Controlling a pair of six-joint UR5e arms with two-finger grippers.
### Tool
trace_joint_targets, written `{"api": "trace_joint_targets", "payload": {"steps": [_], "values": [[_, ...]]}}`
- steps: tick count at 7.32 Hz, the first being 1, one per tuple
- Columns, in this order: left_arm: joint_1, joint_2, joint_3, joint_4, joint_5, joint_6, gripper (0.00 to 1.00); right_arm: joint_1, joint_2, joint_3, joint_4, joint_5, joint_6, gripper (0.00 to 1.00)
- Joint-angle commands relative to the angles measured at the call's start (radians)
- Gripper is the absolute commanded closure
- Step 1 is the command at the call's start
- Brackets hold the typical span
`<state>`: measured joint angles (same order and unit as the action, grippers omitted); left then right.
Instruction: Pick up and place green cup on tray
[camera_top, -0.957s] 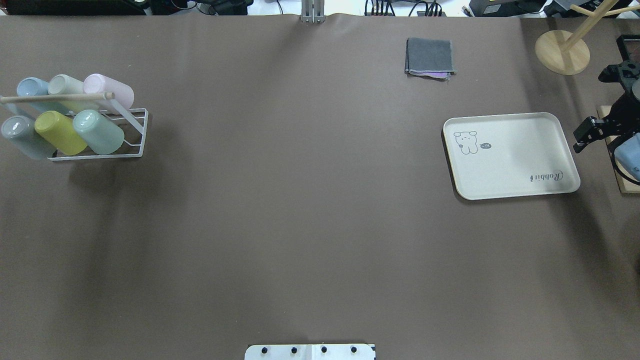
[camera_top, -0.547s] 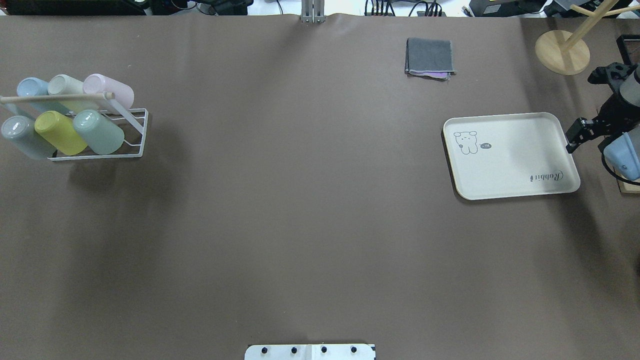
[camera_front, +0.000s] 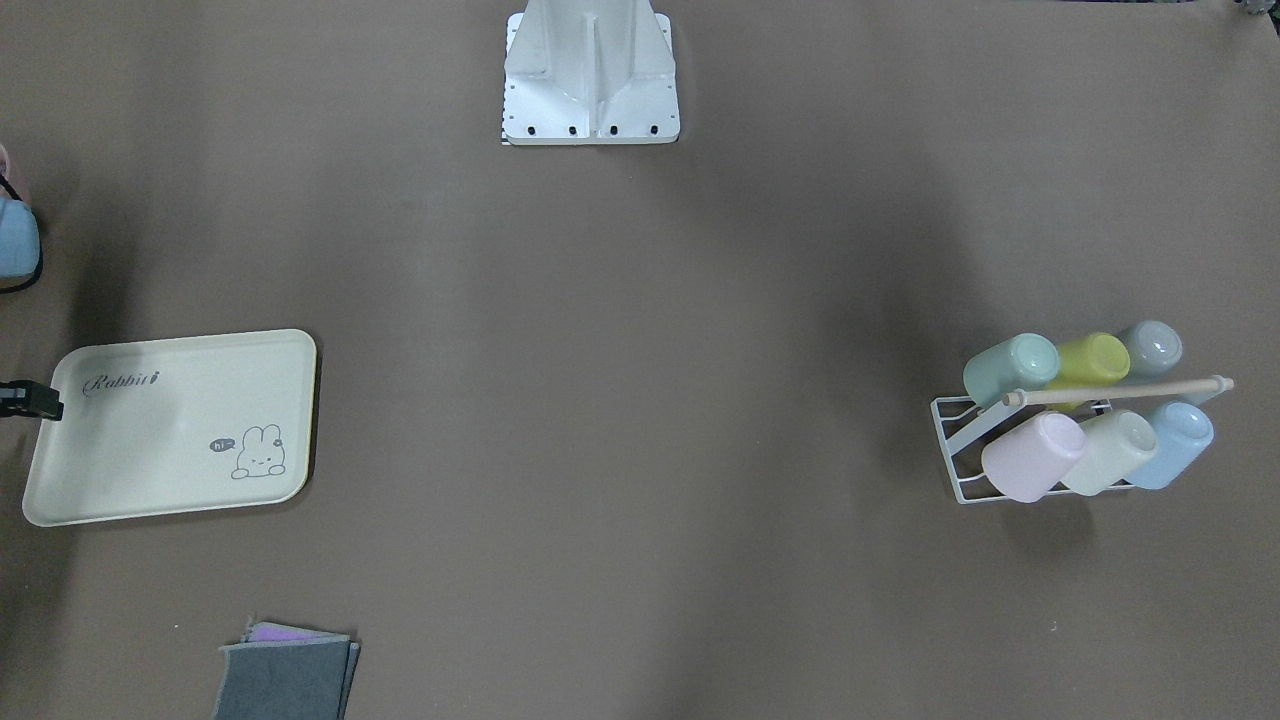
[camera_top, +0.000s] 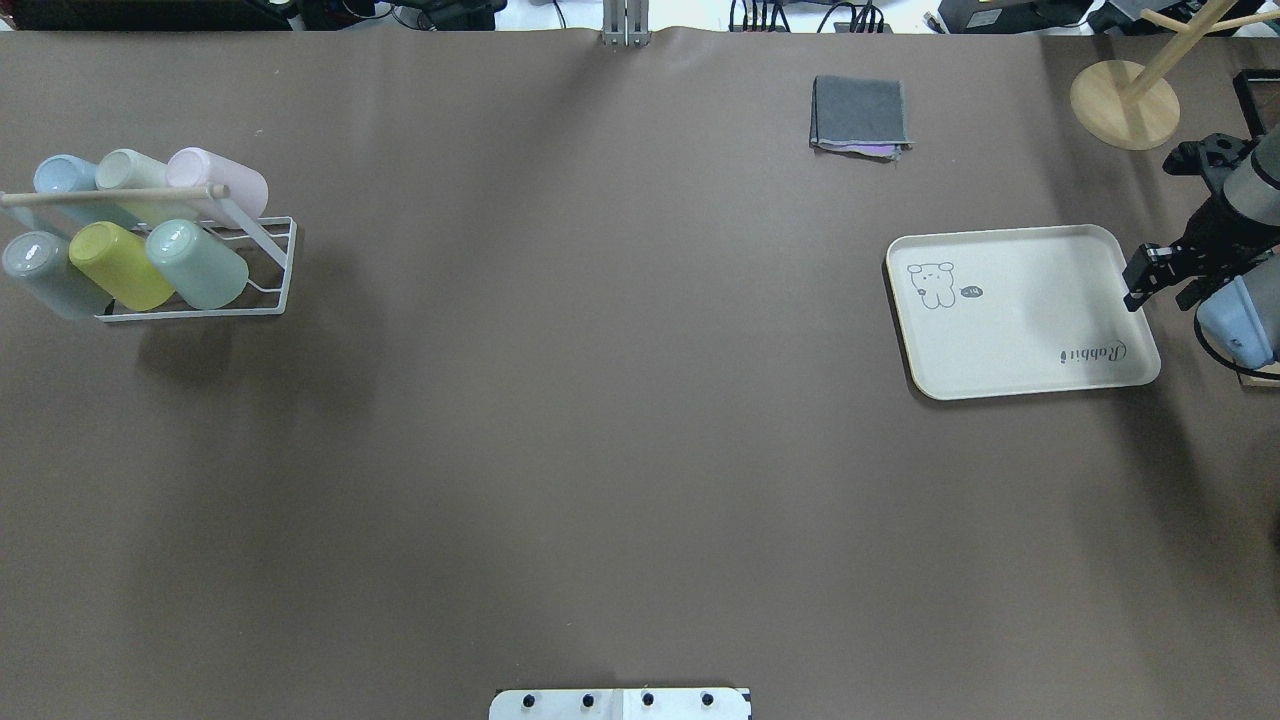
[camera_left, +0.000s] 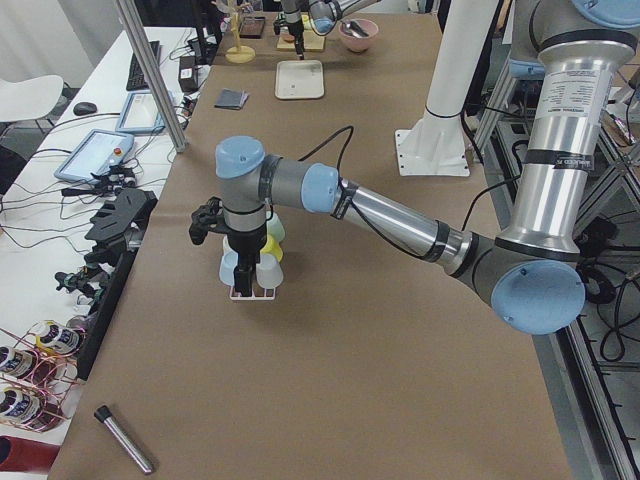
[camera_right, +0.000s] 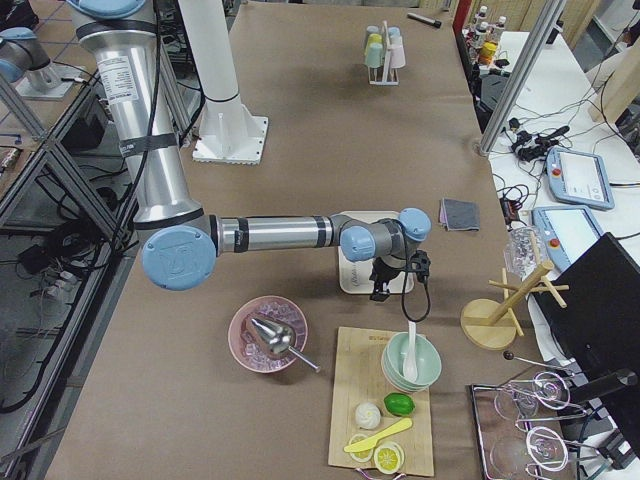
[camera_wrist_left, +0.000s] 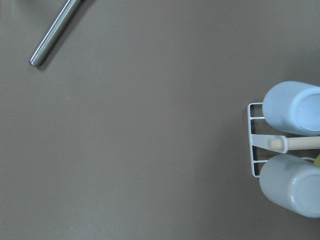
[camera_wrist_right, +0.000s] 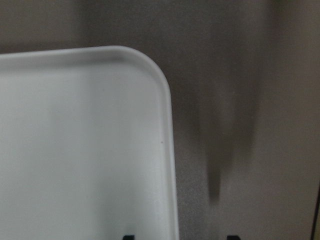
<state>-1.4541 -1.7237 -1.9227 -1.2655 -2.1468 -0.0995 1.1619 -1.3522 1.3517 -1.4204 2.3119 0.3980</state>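
Observation:
The green cup (camera_top: 197, 264) lies on its side in the near row of a white wire rack (camera_top: 272, 292) at the table's left; it also shows in the front view (camera_front: 1010, 368). The cream tray (camera_top: 1020, 330) with the rabbit drawing lies at the right and holds nothing. My right gripper (camera_top: 1140, 284) hovers over the tray's right rim. The right wrist view shows the tray's corner (camera_wrist_right: 150, 70) with two fingertips (camera_wrist_right: 128, 237) set wide apart, so it is open and empty. My left gripper (camera_left: 243, 272) shows only in the left side view, beside the rack; it is empty, but I cannot tell whether it is open.
The rack also holds yellow-green (camera_top: 120, 265), grey (camera_top: 40, 272), pink (camera_top: 215, 180), cream (camera_top: 135, 175) and blue (camera_top: 62, 178) cups under a wooden bar. A folded grey cloth (camera_top: 860, 115) and a wooden stand base (camera_top: 1125, 103) lie behind the tray. A metal cylinder (camera_wrist_left: 54, 32) lies left of the rack.
My right gripper has moved down a little at the tray's right rim. The cups and the tray have not moved.

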Motion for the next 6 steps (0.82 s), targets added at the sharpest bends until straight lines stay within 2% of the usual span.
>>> {"api": "trace_joint_targets", "payload": {"steps": [1,2,4,5,6], "values": [[0.134,-0.007,-0.146,0.052,0.011,0.000,0.02,-0.002,-0.004,-0.047,0.079,0.000,0.002,0.42],[0.142,-0.007,-0.160,0.052,-0.005,-0.006,0.02,-0.004,-0.004,-0.048,0.083,0.000,0.002,0.42],[0.254,-0.020,-0.228,0.052,0.008,0.000,0.02,-0.004,-0.005,-0.043,0.084,0.001,0.027,0.47],[0.428,-0.060,-0.248,0.058,0.066,-0.005,0.01,-0.005,-0.004,-0.046,0.086,0.001,0.036,0.48],[0.513,-0.104,-0.254,0.104,0.123,-0.075,0.01,-0.008,-0.005,-0.049,0.086,0.001,0.036,0.48]]}}
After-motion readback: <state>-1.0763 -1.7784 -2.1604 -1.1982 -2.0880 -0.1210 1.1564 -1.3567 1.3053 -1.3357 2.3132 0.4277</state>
